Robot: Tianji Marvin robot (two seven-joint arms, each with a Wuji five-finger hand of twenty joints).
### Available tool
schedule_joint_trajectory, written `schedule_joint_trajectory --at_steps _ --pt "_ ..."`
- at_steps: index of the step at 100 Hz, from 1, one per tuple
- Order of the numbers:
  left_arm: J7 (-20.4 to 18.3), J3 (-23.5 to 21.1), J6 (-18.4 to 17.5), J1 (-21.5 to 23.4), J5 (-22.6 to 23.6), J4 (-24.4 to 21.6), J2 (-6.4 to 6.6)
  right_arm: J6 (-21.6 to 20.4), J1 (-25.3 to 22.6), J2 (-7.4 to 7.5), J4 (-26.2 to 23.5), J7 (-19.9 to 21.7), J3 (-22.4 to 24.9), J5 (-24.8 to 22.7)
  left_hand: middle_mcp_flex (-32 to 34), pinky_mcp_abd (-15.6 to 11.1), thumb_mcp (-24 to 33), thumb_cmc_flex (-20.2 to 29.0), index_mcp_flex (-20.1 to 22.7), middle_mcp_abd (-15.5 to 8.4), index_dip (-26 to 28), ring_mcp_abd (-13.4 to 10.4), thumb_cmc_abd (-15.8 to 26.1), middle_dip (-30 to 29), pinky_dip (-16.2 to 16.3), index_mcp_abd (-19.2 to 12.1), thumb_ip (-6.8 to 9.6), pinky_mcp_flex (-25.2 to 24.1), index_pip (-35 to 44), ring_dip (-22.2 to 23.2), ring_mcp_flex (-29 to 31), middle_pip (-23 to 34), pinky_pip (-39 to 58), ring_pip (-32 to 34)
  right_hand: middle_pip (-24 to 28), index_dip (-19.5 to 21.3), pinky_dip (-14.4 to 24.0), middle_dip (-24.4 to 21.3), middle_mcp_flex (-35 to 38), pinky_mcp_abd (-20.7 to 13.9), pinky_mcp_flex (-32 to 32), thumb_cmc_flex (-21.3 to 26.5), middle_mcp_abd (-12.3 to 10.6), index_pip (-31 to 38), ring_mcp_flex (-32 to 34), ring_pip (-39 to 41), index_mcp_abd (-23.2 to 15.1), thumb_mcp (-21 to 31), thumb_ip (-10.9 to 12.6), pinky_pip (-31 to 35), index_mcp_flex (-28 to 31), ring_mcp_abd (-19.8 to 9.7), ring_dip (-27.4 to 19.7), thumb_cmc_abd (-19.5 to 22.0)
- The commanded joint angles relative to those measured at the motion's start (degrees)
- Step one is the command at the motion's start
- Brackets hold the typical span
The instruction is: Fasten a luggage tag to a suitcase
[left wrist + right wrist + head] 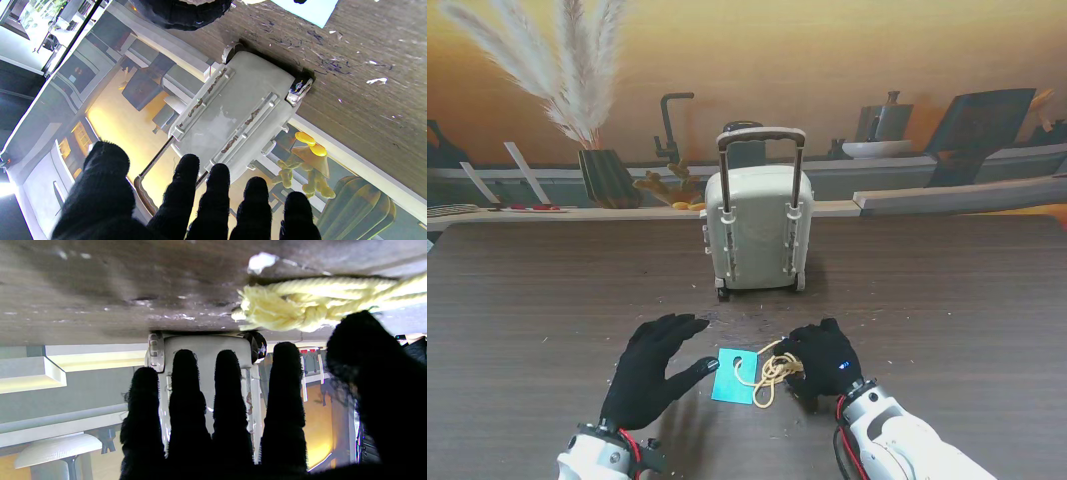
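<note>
A pale grey mini suitcase [757, 225] stands upright mid-table, its brown pull handle [761, 140] extended. Nearer to me a teal luggage tag [733, 377] lies flat, with a yellow string [770, 372] looped through its hole. My left hand [649, 365] hovers open to the left of the tag, thumb tip toward its edge. My right hand [824, 360] is part open on the right end of the string. The left wrist view shows the suitcase [230, 116] past my fingers [180, 200] and a corner of the tag [307, 10]. In the right wrist view the string's knot [300, 306] sits by my thumb [377, 373].
A dark vase with pampas grass [607, 175] is part of the printed kitchen backdrop at the back left. Small pale flecks [377, 80] dot the dark wood table [947, 300] between the suitcase and my hands.
</note>
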Motion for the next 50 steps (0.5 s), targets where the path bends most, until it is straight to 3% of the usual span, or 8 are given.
schedule_joint_trajectory --at_steps 1,17,30,50 --pt "-1.1 0.1 0.3 0.0 0.1 -0.3 0.06 0.3 0.5 -0.1 0.6 0.7 -0.6 0.0 -1.2 -2.6 -1.4 0.6 -0.5 -0.4 0.8 -1.0 1.8 0.2 0.0 -2.6 1.04 -0.7 -0.7 -0.3 -2.0 -1.1 -0.7 -1.2 0.6 1.2 0.2 0.4 0.7 -0.6 0.0 1.8 -1.0 1.1 0.8 0.6 -1.8 2.2 -1.1 0.6 1.8 -0.6 0.9 -1.2" --pt "-1.1 0.1 0.3 0.0 0.0 -0.3 0.06 0.6 1.3 -0.05 1.5 0.7 -2.1 0.0 -1.2 -2.6 -1.4 0.6 -0.4 -0.4 0.8 -1.0 1.8 0.2 0.0 -2.7 1.05 -0.7 -0.6 -0.3 -2.0 -1.0 -0.7 -1.2 0.8 1.6 0.1 0.4 1.2 -0.6 0.3 2.4 -1.1 2.2 1.1 0.7 -2.5 2.6 -1.0 0.8 3.7 -0.7 0.9 -1.0" --pt "-1.1 0.2 0.3 -0.1 -0.1 -0.2 0.05 1.0 1.9 -0.18 2.3 0.6 -2.9 0.5 -1.2 -2.6 -1.4 0.6 -0.4 -0.5 0.8 -1.0 1.9 0.2 0.0 -2.7 1.03 -0.7 -0.6 -0.3 -2.0 -1.0 -0.7 -1.2 1.1 -3.2 -0.6 0.3 1.7 -0.6 0.5 4.5 -1.2 7.3 1.4 0.9 -3.7 1.5 -7.1 1.4 4.3 -0.8 0.8 -1.2" --pt "-1.5 0.2 0.3 -0.3 -0.3 -0.1 0.09 1.5 2.8 -0.47 3.6 0.3 -4.0 1.5 -1.2 -2.7 -1.4 0.6 -0.4 -0.4 0.8 -1.0 1.9 0.2 0.0 -2.7 1.04 -0.7 -0.6 -0.3 -2.0 -1.0 -0.7 -1.1 1.4 -6.6 -0.8 0.4 2.5 -0.7 0.8 7.2 -1.4 13.3 1.8 1.2 -5.5 1.1 -9.0 1.7 4.4 -0.9 0.8 -1.0"
